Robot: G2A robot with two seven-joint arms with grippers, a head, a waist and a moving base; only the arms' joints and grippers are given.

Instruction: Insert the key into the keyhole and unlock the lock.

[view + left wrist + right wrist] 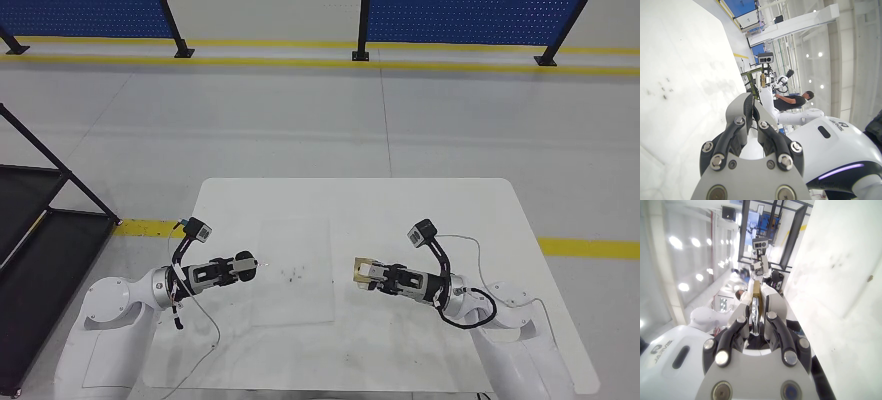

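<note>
- the lock [757, 291] is hard, heavy metal, pinched tight in the right gripper [372, 272].
- the left gripper [752, 103] has its fingers pressed together.
- a key is thin and slippery, so hold its flat head.

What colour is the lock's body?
Brass-gold; the lock shows best in the right wrist view.

Left fingers [734, 111], right fingers [775, 306] closed.
</note>
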